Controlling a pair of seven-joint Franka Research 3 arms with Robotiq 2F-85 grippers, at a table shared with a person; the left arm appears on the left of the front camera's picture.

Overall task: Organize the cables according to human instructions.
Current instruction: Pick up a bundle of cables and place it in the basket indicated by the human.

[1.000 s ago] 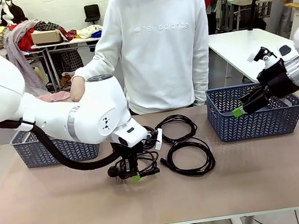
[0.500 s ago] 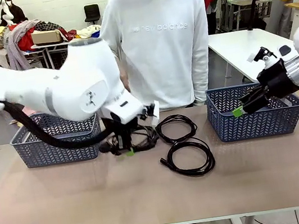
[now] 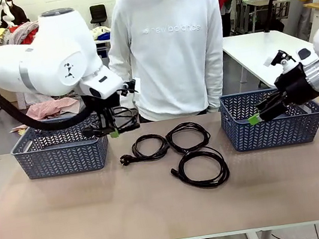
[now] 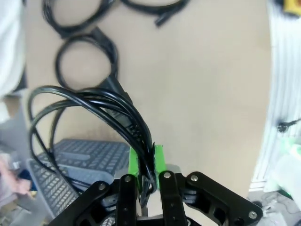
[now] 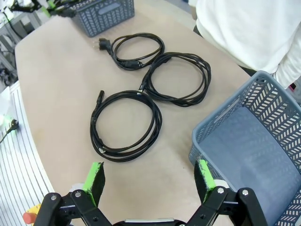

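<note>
My left gripper [image 3: 113, 131] is shut on one of the cables [image 3: 118, 119], a black looped bundle hanging above the right end of the left blue basket [image 3: 62, 156]. In the left wrist view the green pads [image 4: 135, 162] pinch the held cable [image 4: 94, 106], with the basket [image 4: 70, 157] beneath it. Three more coiled cables lie on the table: one at the left [image 3: 146, 147], one behind the middle [image 3: 188, 136], one nearer me [image 3: 202, 167]. My right gripper [image 3: 255, 118] is open and holds nothing, in front of the right blue basket [image 3: 269, 120]. The right wrist view shows the three cables [image 5: 124, 125] [image 5: 176, 77] [image 5: 136, 47].
A person in a white sweatshirt [image 3: 172, 45] stands at the far edge between the two baskets. The right basket [image 5: 244, 136] is empty inside. The near half of the tan table [image 3: 163, 216] is bare. Other tables and clothes stand behind.
My left gripper has lifted a cable bundle off the table and carried it up and to the left, to above the left basket. The right arm has not moved.
</note>
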